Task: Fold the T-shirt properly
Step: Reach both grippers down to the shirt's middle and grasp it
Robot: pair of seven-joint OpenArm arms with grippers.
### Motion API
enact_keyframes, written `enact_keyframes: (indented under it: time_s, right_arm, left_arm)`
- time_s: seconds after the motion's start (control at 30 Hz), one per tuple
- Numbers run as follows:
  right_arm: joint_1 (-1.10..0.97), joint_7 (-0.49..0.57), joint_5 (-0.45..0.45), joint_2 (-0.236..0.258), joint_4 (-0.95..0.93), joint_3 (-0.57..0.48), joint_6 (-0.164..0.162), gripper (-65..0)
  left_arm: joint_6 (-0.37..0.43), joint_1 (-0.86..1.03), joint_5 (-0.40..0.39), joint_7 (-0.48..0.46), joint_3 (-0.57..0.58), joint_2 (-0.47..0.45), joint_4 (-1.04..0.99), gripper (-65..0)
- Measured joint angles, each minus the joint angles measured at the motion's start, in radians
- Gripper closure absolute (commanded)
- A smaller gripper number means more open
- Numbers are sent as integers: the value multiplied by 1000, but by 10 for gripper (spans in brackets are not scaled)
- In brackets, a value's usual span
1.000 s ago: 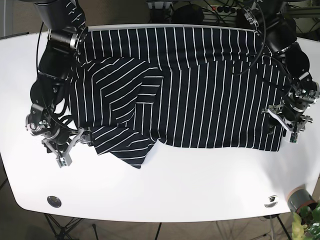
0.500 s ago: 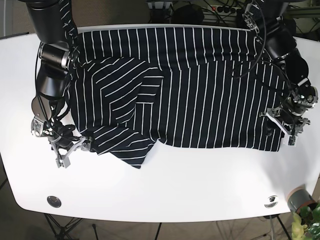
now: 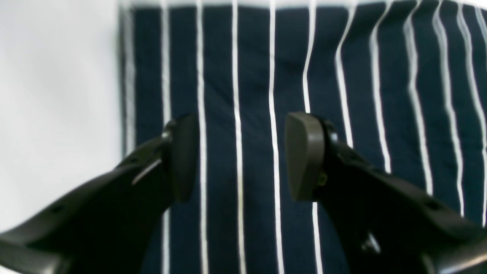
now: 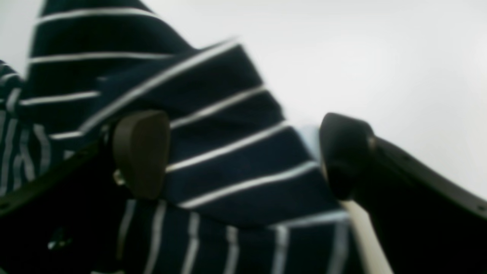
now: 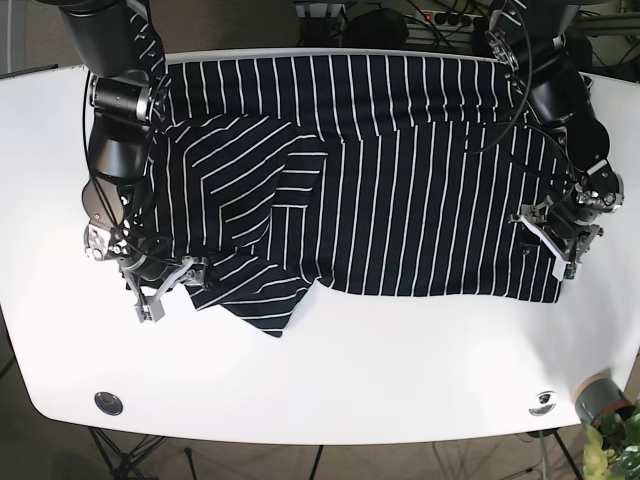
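T-shirt (image 5: pixel 370 180), black with thin white stripes, spread across far half of white table (image 5: pixel 400 370); sleeve area folded over toward camera-left, one corner pointing toward near edge. Left gripper (image 3: pixel 241 156) at shirt's camera-right hem corner, jaws parted, flat striped cloth beneath the gap, nothing clamped. Right gripper (image 4: pixel 243 156) at camera-left corner of folded flap, jaws wide apart, raised fold of fabric lying between pads (image 4: pixel 142 152), not pinched. Plant pot (image 5: pixel 600 400) at near right table corner.
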Motion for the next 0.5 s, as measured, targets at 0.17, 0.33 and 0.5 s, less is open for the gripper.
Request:
enact_keyframes:
  time_s: [0.17, 0.33, 0.5]
  right_arm:
    - [-4, -25, -2, -20, 14, 0, 0, -361]
    - [-61, -73, -8, -45, 122, -4, -2, -312]
    - [-100, -142, -24, -73, 217, -11, -3, -224]
  left_arm:
    - [0, -56, -8, -7, 4, -24, -76, -335]
    - [147, -115, 0, -10, 1, -55, -153, -463]
    - [261, -153, -10, -26, 2, -77, -203, -557]
